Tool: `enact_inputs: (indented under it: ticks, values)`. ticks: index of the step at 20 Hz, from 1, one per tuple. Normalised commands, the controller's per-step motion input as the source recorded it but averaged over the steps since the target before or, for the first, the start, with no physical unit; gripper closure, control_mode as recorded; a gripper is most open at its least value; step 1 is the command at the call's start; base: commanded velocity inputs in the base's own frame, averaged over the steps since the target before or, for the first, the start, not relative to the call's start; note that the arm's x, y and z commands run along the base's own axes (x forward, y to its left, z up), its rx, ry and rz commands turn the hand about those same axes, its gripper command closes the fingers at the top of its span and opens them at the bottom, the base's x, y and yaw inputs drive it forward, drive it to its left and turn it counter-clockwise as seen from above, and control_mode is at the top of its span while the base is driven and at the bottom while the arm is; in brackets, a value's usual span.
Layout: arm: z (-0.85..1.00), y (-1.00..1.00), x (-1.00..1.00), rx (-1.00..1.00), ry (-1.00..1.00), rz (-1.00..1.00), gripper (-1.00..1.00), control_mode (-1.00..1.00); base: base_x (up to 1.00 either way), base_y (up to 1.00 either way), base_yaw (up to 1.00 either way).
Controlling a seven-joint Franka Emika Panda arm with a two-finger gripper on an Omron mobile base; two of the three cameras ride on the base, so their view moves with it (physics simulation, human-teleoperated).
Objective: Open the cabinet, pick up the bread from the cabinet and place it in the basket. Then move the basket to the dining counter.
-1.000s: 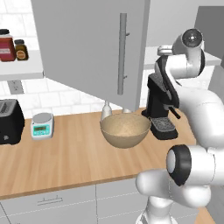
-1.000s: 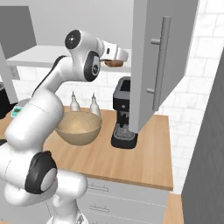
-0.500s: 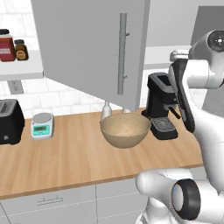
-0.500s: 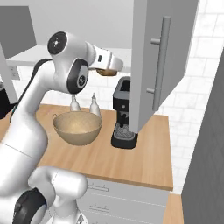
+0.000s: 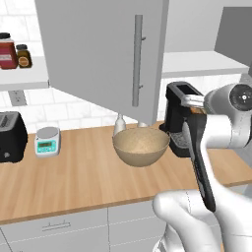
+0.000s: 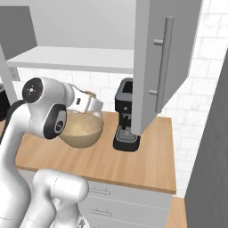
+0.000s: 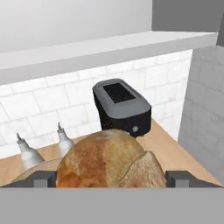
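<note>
We held the bread [image 7: 107, 159] between the two fingertips [image 7: 40, 178] of our hand [image 7: 109, 179]; the fingers stood wide apart with the golden-brown roll filling the gap between them, so the hand was gripping the bread. In the hand view the roll sat in front of the black coffee machine [image 7: 122, 107], with two small pale bottles [image 7: 27, 153] by the white tiled wall to one side. In the right base view our hand [image 6: 91, 103] showed across the far rim of the basket [image 6: 82, 129], which stood on the wooden surface [image 6: 147, 156] just beside the coffee machine [image 6: 126, 113]. In the left base view the basket [image 5: 141, 146] sat on the surface [image 5: 74, 172] below the open door of the cabinet [image 5: 98, 54]. A toaster [image 5: 11, 136] and a small kitchen scale [image 5: 47, 141] stood well apart from it at the far left.
</note>
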Motion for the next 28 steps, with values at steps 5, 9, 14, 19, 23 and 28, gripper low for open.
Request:
enact_inputs:
  ticks: [5, 9, 14, 19, 23, 28]
  values:
    - [-0.51, 0.28, 0.62, 0.26, 0.17, 0.12, 1.00, -1.00, 0.00, 0.00, 0.00]
    - [-0.22, 0.28, 0.38, 0.24, 0.16, 0.16, 1.00, -1.00, 0.00, 0.00, 0.00]
    - [-0.22, 0.28, -0.14, 0.04, 0.02, 0.14, 1.00, -1.00, 0.00, 0.00, 0.00]
    - [-0.58, 0.41, -0.23, -0.06, -0.03, 0.05, 1.00, -1.00, 0.00, 0.00, 0.00]
    - [-0.39, 0.68, 0.39, -0.06, -0.02, 0.00, 1.00, -1.00, 0.00, 0.00, 0.00]
    - [-0.04, 0.20, 0.63, -0.07, 0.03, 0.00, 1.00, -1.00, 0.00, 0.00, 0.00]
